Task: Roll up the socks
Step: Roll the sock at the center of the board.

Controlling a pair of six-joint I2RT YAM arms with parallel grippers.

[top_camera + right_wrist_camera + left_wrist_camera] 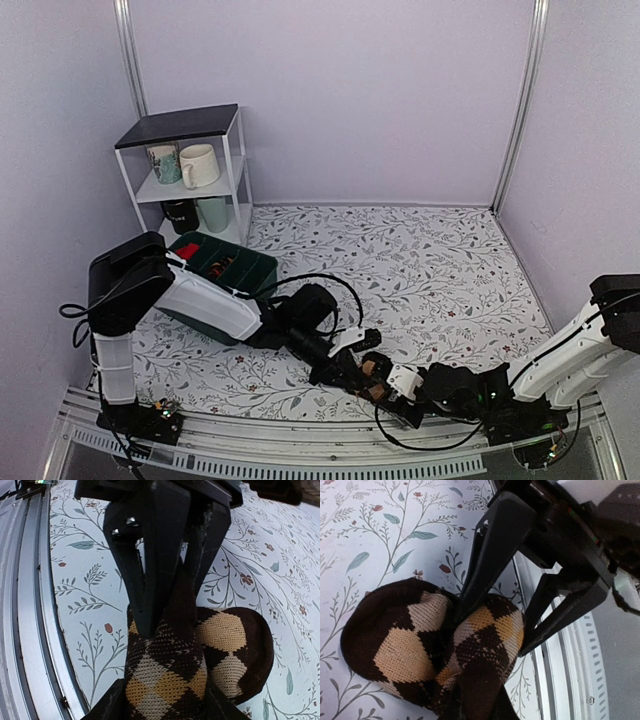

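Observation:
A pair of brown argyle socks [371, 370] with tan and yellow diamonds lies bunched into a lump near the table's front edge. My left gripper [354, 366] and right gripper [388, 384] meet on it from opposite sides. In the left wrist view the socks [415, 650] bulge to the left, my left gripper [480, 706] is shut on their dark end, and the right gripper [492, 632] straddles the yellow-diamond part. In the right wrist view my right gripper [162, 705] is closing on the socks [225, 650], and the left gripper [172, 610] pinches the dark strip.
A dark green bin [262, 268] with small items stands at the left, beside my left arm. A white shelf [232, 150] with mugs stands at the back left. The metal rail [300, 440] along the table's front edge runs just below the grippers.

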